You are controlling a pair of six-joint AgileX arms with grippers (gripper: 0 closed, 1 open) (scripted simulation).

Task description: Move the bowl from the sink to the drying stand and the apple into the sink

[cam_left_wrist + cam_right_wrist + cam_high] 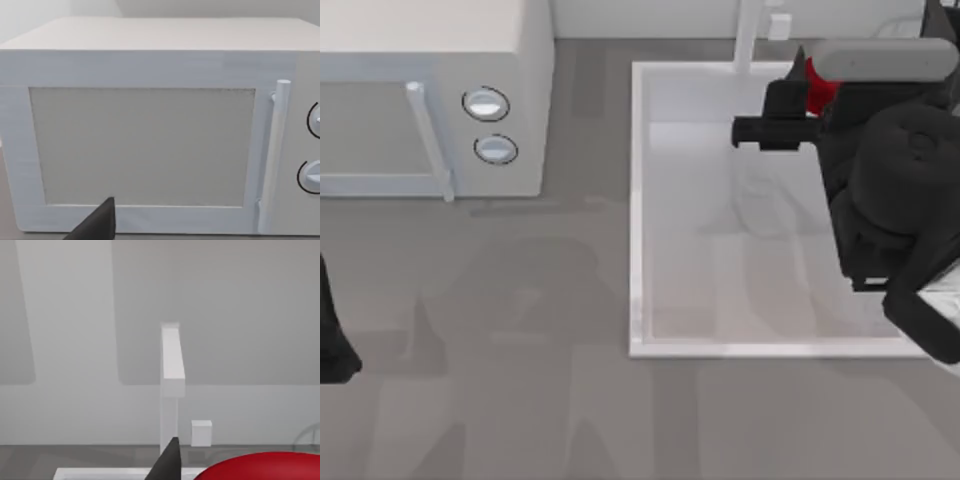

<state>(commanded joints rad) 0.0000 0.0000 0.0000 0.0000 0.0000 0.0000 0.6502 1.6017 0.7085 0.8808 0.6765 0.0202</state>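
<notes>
I hold the apple (pixel 820 92) in my right gripper (pixel 812 88) over the sink (pixel 638 220), at its two o'clock corner. I should lower it before letting go, clear of the faucet (pixel 748 40). My left arm (pixel 332 340) sits parked at nine o'clock; I cannot tell how its fingers stand.

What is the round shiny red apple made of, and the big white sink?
The round red apple, at the right gripper over the sink's far end, looks smooth and glossy, like waxed skin or plastic. The large white rectangular sink looks like hard enamel or plastic: flat, plain, faintly reflective. Neither is certain.
</notes>
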